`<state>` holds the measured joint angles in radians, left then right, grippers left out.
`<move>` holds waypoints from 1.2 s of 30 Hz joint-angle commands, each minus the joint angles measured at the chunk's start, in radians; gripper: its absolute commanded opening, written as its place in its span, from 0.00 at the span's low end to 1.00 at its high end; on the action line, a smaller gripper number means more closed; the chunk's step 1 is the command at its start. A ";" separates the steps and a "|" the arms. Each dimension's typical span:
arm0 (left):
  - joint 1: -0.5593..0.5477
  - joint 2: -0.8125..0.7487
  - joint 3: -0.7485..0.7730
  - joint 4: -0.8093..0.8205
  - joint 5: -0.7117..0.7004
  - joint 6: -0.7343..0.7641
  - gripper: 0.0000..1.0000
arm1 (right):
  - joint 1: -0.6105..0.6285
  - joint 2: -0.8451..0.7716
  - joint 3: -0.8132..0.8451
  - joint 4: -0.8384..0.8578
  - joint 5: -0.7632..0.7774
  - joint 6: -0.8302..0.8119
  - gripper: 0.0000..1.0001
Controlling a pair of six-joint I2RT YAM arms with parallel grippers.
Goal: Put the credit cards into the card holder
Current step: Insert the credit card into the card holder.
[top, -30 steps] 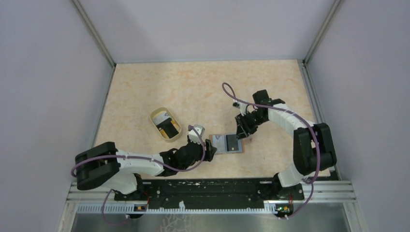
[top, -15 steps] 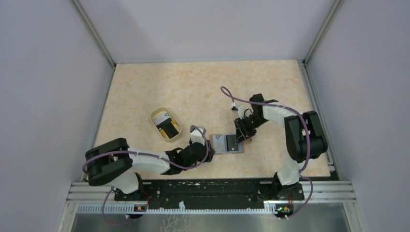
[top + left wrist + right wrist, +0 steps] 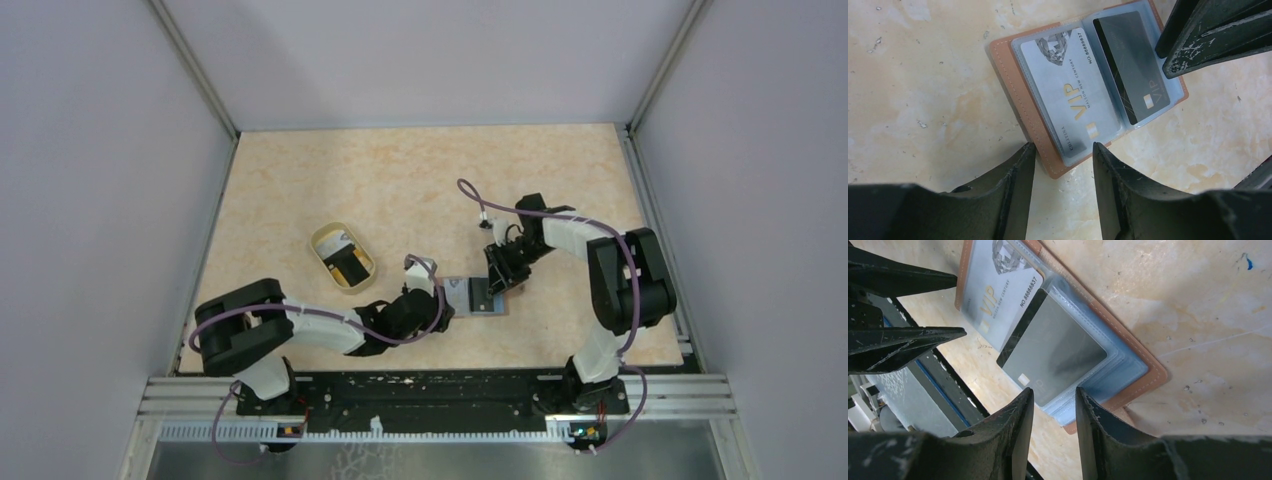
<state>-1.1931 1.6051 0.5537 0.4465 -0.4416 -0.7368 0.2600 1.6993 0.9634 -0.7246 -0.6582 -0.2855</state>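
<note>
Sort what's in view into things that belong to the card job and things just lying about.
Belongs to the job:
card holder, lying open
white VIP card in one sleeve
dark card in the other sleeve
left gripper and right gripper, one at each end of the holder

Lying about:
yellowish tub, apart from the holder, contents unclear

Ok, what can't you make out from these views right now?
Top view: card holder, too small to read what it holds.
Left wrist: whether the left gripper touches the holder's corner; no height cue.
Right wrist: holder's near edge hidden behind the right gripper.
Top view: dark item in the yellowish cup, too small to identify.
</note>
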 commanded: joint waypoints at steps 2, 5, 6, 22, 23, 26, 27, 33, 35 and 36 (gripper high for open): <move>0.004 0.042 0.018 -0.002 0.045 -0.004 0.50 | 0.003 0.028 0.047 -0.005 -0.045 0.003 0.37; 0.004 0.047 0.020 0.004 0.053 -0.003 0.48 | 0.002 0.004 0.046 0.004 -0.034 0.013 0.39; 0.004 0.048 0.020 0.008 0.057 -0.004 0.48 | 0.003 -0.005 0.045 0.009 -0.038 0.015 0.40; 0.004 -0.066 0.051 -0.152 -0.015 0.016 0.54 | -0.079 -0.115 0.026 0.029 -0.051 0.029 0.44; 0.003 -0.083 0.051 -0.160 -0.019 0.020 0.53 | -0.082 -0.111 0.024 0.028 -0.053 0.028 0.44; 0.004 -0.111 0.056 -0.153 -0.007 0.034 0.46 | -0.087 -0.095 0.025 0.023 -0.053 0.022 0.44; 0.004 -0.111 0.062 -0.141 0.007 0.040 0.42 | -0.087 -0.089 0.026 0.022 -0.047 0.022 0.44; 0.004 -0.003 0.163 -0.039 0.149 0.068 0.17 | -0.086 -0.051 0.027 0.014 -0.048 0.016 0.44; 0.004 0.060 0.214 -0.023 0.183 0.073 0.11 | -0.086 -0.034 0.029 0.012 -0.048 0.014 0.44; 0.004 0.090 0.236 -0.021 0.188 0.075 0.11 | -0.087 -0.031 0.030 0.011 -0.046 0.013 0.44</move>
<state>-1.1885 1.6012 0.6998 0.3603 -0.3428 -0.6914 0.1799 1.6436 0.9710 -0.7177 -0.6907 -0.2607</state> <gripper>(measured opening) 0.131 0.435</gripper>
